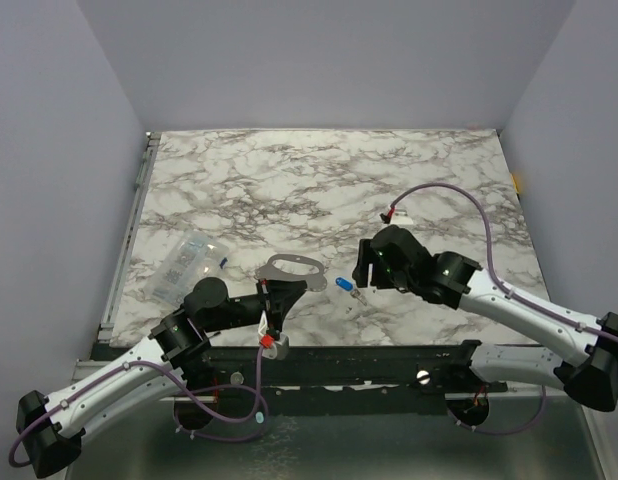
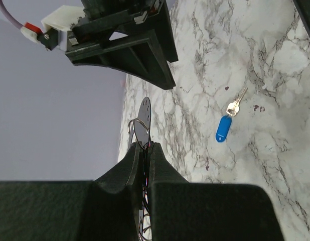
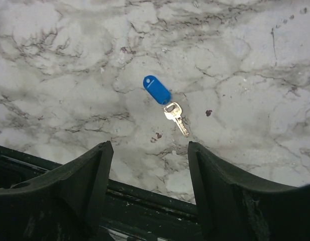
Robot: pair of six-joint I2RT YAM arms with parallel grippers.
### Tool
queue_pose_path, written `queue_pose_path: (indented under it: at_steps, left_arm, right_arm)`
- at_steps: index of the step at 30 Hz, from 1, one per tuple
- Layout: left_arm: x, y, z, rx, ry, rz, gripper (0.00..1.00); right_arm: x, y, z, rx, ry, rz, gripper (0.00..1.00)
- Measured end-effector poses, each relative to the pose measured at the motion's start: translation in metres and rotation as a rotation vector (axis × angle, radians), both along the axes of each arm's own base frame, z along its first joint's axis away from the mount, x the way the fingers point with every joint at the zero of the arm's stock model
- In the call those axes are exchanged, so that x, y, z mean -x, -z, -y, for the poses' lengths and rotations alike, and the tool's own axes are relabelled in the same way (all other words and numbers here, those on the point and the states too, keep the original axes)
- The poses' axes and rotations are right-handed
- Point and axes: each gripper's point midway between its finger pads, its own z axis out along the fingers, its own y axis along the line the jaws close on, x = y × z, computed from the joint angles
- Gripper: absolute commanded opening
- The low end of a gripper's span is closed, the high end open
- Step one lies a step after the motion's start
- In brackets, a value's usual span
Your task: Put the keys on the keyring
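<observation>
The keys, one with a bright blue plastic head (image 3: 156, 89) joined to a small silver one (image 3: 175, 114), lie flat on the marble near the front edge (image 1: 346, 287). My right gripper (image 3: 150, 150) hovers just behind them, open, nothing between its fingers (image 3: 97, 168). The keyring (image 1: 285, 266) is a thin pale grey metal loop held up flat off the table. My left gripper (image 2: 144, 146) is shut on its near side (image 2: 143, 114). In the left wrist view the keys (image 2: 225, 125) lie to the right of the ring, apart from it.
A clear plastic packet (image 1: 189, 262) with printed marks lies at the left of the marble table (image 1: 319, 180). A black rail (image 1: 369, 360) runs along the near edge, right below the keys. The right gripper's body (image 2: 125, 45) hangs over the left wrist view.
</observation>
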Motion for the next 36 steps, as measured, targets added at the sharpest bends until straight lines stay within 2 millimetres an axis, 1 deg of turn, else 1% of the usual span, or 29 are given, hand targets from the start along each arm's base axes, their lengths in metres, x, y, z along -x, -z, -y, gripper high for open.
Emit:
queue_pose_path:
  at_steps: [3,6,8,10,14,17,22,26,29,36]
  left_arm:
    - [0.0,0.001,0.0,-0.002,0.0,-0.002,0.0]
    - [0.0,0.001,0.0,-0.002,0.0,-0.003,0.0]
    - [0.0,0.001,0.0,-0.002,0.0,-0.003,0.0]
    - [0.0,0.001,0.0,-0.002,0.0,-0.003,0.0]
    - [0.001,0.002,0.0,-0.005,0.002,-0.006,0.0]
    - [0.001,0.003,0.001,-0.008,0.004,-0.012,0.0]
    - [0.001,0.005,0.001,-0.011,0.004,-0.02,0.0]
    - [0.001,0.006,0.001,-0.013,0.004,-0.021,0.0]
    - [0.001,0.007,0.001,-0.016,0.004,-0.025,0.0]
    - [0.001,0.014,0.002,-0.031,0.003,-0.038,0.0]
  right_arm:
    - [0.004,0.018,0.0,0.033,0.064,-0.101,0.68]
    - [0.007,0.042,0.0,0.095,0.112,-0.193,0.63]
    - [0.012,0.061,0.0,0.141,0.122,-0.256,0.59]
    - [0.015,0.072,-0.002,0.161,0.11,-0.292,0.59]
    - [0.015,0.079,-0.012,0.165,0.029,-0.29,0.57]
    - [0.009,0.082,-0.019,0.183,-0.051,-0.257,0.55]
    - [0.001,0.104,-0.024,0.288,-0.158,-0.255,0.53]
    - [-0.001,0.12,-0.022,0.361,-0.216,-0.261,0.5]
    - [-0.004,0.125,-0.022,0.395,-0.249,-0.256,0.49]
    - [-0.013,0.131,-0.029,0.425,-0.288,-0.238,0.47]
